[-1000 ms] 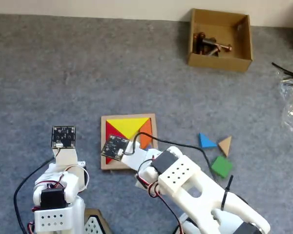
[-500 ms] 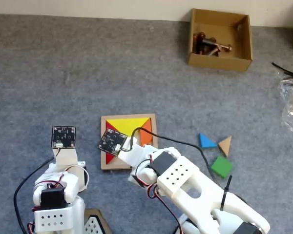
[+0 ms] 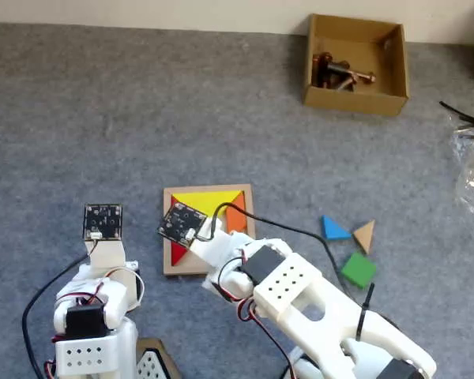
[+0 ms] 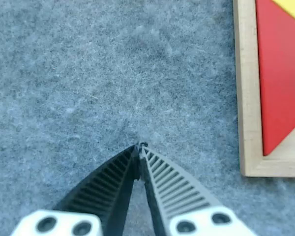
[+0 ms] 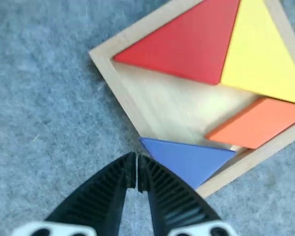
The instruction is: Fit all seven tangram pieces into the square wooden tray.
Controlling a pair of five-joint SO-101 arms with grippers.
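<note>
Tabletop [image 3: 103,118] surface is grey carpet-like fabric. The square wooden tray [image 3: 167,237] lies flat near its middle, directly ahead of the two arms.

Tray contents, as seen in the right wrist view:
- red triangle [image 5: 187,42], along one side of the tray [image 5: 115,83];
- yellow triangle [image 5: 258,54], edge to edge with the red one;
- orange piece [image 5: 258,123], touching the yellow triangle;
- blue triangle [image 5: 187,160], at the corner nearest the right end effector [image 5: 137,158]. Whether it sits flat in the recess or rides on the rim cannot be determined.

Bare wood shows between the red triangle and the blue triangle.

Right end effector: jaws fully closed, holding nothing, tips just beside the pointed end of the blue triangle at the tray's edge. In the high view the right arm [image 3: 300,292] extends over the tray's near side.

Left end effector [image 4: 139,146]: jaws fully closed, holding nothing, over bare fabric just beside the tray rim [image 4: 245,98], not touching it. The left arm [image 3: 91,316] stands beside the tray.

Three pieces lie loose on the fabric, well apart from the tray on the right arm's side: small blue triangle [image 3: 333,229], tan triangle [image 3: 366,235] just beside it, and green square [image 3: 358,269] near both.

A cardboard box [image 3: 355,99] holding brownish items sits at the far edge.
</note>
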